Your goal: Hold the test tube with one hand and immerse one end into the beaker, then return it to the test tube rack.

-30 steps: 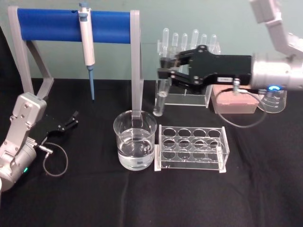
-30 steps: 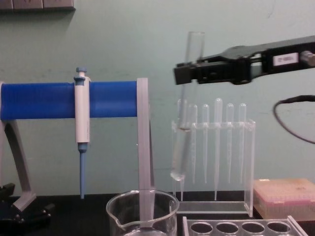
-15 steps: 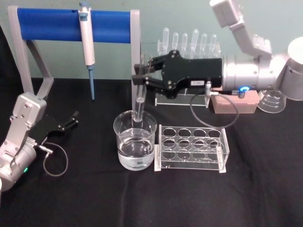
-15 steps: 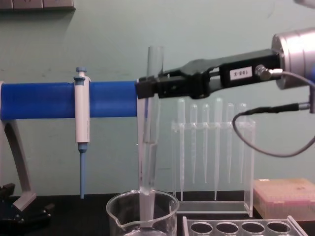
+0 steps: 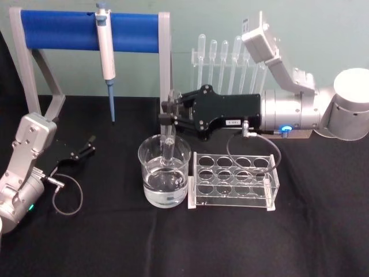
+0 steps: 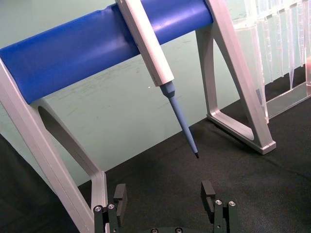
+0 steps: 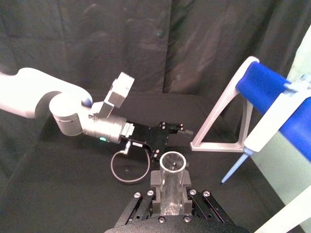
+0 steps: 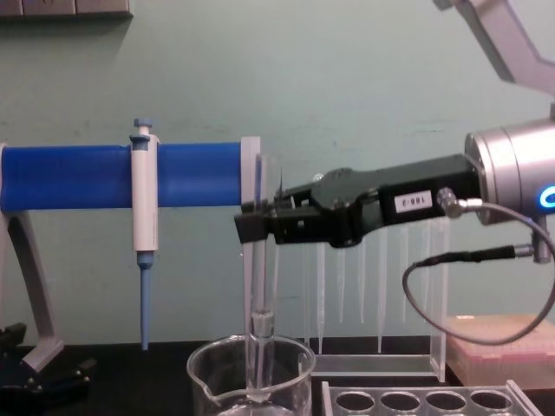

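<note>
Fig.: my right gripper, lower than half a second ago, is clamped on the test tube. The tube's end below it now sits inside the beaker. Left gripper is parked, fingers apart.

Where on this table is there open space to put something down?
Bare cloth runs along the front, before the beaker and rack, and between the beaker and the parked left gripper. Crowded: the middle, where the right gripper holds the test tube in the beaker.
</note>
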Robot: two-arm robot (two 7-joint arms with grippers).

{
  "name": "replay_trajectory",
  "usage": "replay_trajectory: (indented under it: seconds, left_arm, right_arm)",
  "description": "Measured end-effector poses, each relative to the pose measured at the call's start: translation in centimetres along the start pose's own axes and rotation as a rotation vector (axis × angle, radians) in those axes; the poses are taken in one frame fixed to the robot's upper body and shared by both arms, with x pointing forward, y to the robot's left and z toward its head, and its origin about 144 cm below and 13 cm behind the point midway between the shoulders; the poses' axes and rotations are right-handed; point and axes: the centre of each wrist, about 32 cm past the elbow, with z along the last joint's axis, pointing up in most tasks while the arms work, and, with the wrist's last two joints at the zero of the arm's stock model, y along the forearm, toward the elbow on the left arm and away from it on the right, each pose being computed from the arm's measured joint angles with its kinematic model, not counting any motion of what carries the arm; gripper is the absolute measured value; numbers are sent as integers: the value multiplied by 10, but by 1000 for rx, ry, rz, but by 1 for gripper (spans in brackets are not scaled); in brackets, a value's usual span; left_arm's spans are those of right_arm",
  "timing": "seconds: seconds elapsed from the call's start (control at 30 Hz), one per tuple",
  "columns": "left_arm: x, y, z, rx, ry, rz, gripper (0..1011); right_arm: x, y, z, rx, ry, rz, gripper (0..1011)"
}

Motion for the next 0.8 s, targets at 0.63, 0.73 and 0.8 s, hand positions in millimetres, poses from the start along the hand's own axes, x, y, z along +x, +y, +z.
replay_trajectory:
  seconds: [0.63, 0.73, 0.8]
  left_arm:
    - [0, 0, 0, 0, 0, 0, 1000]
    - [0, 0, 0, 0, 0, 0, 1000]
    - [0, 0, 0, 0, 0, 0, 1000]
  right_arm:
    - [-10, 6, -27, -23, -4, 16, 226]
    - [-11, 5, -31, -23, -1, 13, 226]
    - [-12, 5, -34, -21, 0, 8, 226]
